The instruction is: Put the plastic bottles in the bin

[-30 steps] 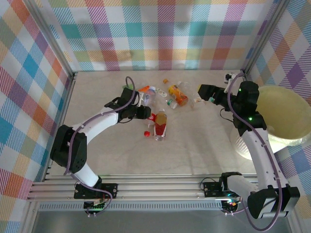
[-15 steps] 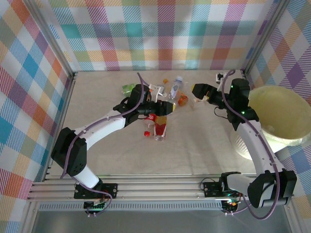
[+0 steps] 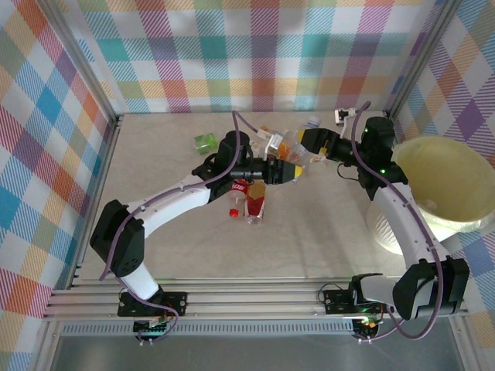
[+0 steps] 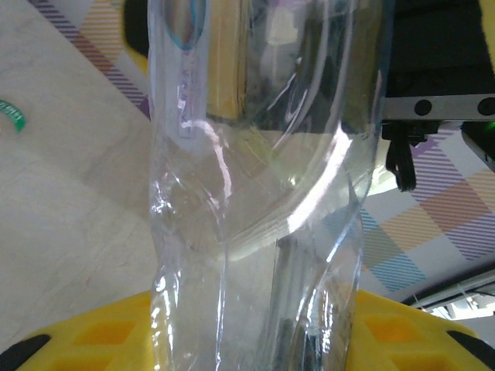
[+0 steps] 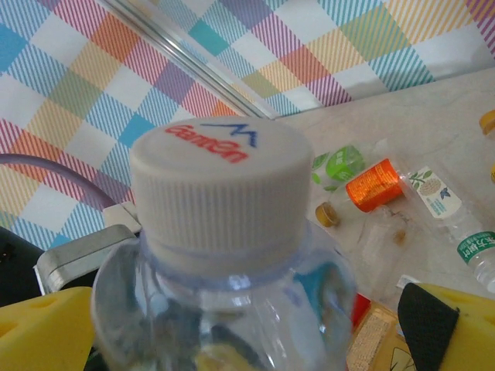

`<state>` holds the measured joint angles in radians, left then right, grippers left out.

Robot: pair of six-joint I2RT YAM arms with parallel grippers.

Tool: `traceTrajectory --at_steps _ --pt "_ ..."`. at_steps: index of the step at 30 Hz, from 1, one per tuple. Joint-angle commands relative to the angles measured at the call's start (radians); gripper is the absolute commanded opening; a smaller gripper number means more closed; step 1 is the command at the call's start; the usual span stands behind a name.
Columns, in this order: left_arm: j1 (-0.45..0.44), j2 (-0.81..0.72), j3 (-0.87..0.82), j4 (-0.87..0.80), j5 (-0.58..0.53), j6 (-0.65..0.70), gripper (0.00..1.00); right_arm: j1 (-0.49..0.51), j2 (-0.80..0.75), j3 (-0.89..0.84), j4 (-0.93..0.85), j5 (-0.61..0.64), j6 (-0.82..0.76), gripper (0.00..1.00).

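the left gripper point(image 3: 289, 171) is pressed shut onto a clear plastic bottle point(image 4: 255, 193). its yellow fingers point(image 4: 93, 336) pinch the crumpled, see-through wall. the bottle is held out over the middle of the table point(image 3: 155, 154). light and the checked wall show straight through it, and whether any liquid is inside cannot be told.

the bottle's white cap point(image 5: 220, 182), printed in red and blue, faces the right gripper point(image 3: 308, 147), whose jaws are spread wide with the bottle's neck between them. in the right wrist view one yellow finger sits close against the bottle's shoulder, and a gap shows between the other finger and the bottle.

the bin point(image 3: 456, 170) stands at the table's right edge, just beside the right arm and well apart from the held bottle. its inside reads as an even pale yellow-green, and what lies in it cannot be told.

the other bottles lie on the table toward the far middle. a red-labelled bottle point(image 3: 254, 202) lies just below the left gripper in the top view, with its red cap point(image 3: 232, 211) still on its neck. a crushed green bottle point(image 3: 205, 141) lies further left. from the right wrist an orange-labelled bottle point(image 5: 373, 184) and a clear bottle with a white label point(image 5: 437, 193) show on their sides, just beside each other, with a small gold cap point(image 5: 326, 214) near them.
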<state>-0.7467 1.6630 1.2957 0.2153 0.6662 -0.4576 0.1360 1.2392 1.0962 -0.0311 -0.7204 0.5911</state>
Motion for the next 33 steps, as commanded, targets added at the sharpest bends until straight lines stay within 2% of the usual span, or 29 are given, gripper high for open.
traceTrajectory --at_steps 1,14,20,25,27,28,31,33 --pt "-0.019 0.017 0.042 0.045 0.042 -0.011 0.46 0.016 0.006 0.043 0.033 -0.043 -0.003 1.0" --pt "-0.022 0.032 0.062 0.038 0.044 -0.011 0.46 0.019 0.016 0.076 -0.074 -0.018 -0.039 0.65" --pt "-0.023 0.033 0.062 0.026 0.035 -0.007 0.46 0.019 -0.002 0.086 -0.113 0.027 -0.061 0.52" --pt "-0.022 0.034 0.062 0.015 0.029 -0.009 0.47 0.019 -0.024 0.097 -0.16 0.08 -0.101 0.47" --pt "-0.022 0.032 0.068 -0.002 0.029 -0.005 0.59 0.019 -0.029 0.099 -0.166 0.106 -0.1 0.45" --pt "-0.022 0.028 0.07 -0.017 0.017 -0.002 0.68 0.019 -0.035 0.1 -0.169 0.135 -0.103 0.43" --pt "-0.022 -0.008 0.055 -0.041 -0.027 0.026 0.89 0.018 -0.065 0.128 -0.225 0.262 -0.16 0.41" --pt "-0.023 -0.04 0.037 -0.063 -0.08 0.051 0.96 0.017 -0.094 0.152 -0.261 0.351 -0.205 0.41"
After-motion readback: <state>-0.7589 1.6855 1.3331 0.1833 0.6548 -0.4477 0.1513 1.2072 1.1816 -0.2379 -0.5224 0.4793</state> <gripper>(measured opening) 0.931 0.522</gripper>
